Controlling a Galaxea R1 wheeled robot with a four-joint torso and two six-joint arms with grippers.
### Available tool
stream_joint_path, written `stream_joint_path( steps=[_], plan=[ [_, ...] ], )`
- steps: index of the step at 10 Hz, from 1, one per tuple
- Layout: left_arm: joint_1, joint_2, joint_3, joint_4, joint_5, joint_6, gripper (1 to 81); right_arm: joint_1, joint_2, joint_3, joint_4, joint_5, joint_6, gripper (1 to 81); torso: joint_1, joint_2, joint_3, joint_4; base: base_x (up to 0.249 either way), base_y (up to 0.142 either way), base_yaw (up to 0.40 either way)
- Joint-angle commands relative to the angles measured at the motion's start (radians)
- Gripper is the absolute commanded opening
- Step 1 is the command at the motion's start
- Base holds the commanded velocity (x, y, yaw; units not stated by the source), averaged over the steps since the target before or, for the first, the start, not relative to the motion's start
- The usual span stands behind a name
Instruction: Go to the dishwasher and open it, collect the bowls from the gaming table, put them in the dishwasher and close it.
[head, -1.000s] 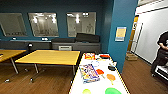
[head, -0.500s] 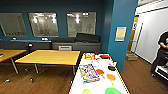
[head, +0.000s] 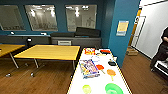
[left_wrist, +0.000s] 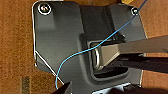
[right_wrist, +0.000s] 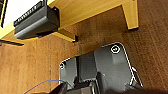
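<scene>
- Left gripper: fingers not made out in the left wrist view, so spread or pressed together cannot be told; one thin blue cable (left_wrist: 82, 51) looping across the dark plate, wooden floor (left_wrist: 15, 50) beneath.
- Right gripper: state likewise cannot be told from the right wrist view; wooden floor under the plate, and beyond it two pale wooden legs (right_wrist: 131, 15) and one dark box (right_wrist: 36, 21) fixed under a light wooden edge.
- Gaming table (head: 100, 86) in the head view: long, white-topped, running from 6 o'clock up toward the centre, close ahead.
- Two bowls plainly countable at the near end: one green bowl (head: 113, 88) at about 5 o'clock, one smaller yellow-green bowl (head: 87, 88) just to its 9 o'clock side, apart from it.
- Further along the top: one large colourful game box (head: 88, 68) at mid-table, one red-and-yellow box (head: 90, 51) at the far end, two orange-red paddle-shaped pieces (head: 106, 70) at the box's 3 o'clock, other small dark and red items too blurred to name.
- Two yellow-topped tables: one (head: 50, 52) at 9 o'clock of the white table, one (head: 7, 48) at the far 9 o'clock edge.
- One dark sofa (head: 75, 37) against the blue wall at 12 o'clock, three glass panels above it.
- One person (head: 162, 53) at 3 o'clock, partly cut off.
</scene>
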Motion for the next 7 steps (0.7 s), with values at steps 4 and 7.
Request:
stream_joint_path(
  steps=[4, 7],
  plan=[
    [-0.031, 0.004, 0.008, -0.004, 0.049, -0.001, 81.1, 0.322, -0.331, 0.277, 0.123, -0.036, 0.009, 81.1, 0.001, 0.000, -0.136, 0.000, 0.000, 0.000, 0.000],
    [-0.033, 0.004, 0.008, -0.008, 0.049, -0.001, 81.1, 0.520, -0.392, 0.302, 0.208, -0.185, 0.009, 81.1, 0.001, 0.001, -0.184, 0.000, 0.000, 0.000, 0.000]
  ],
)
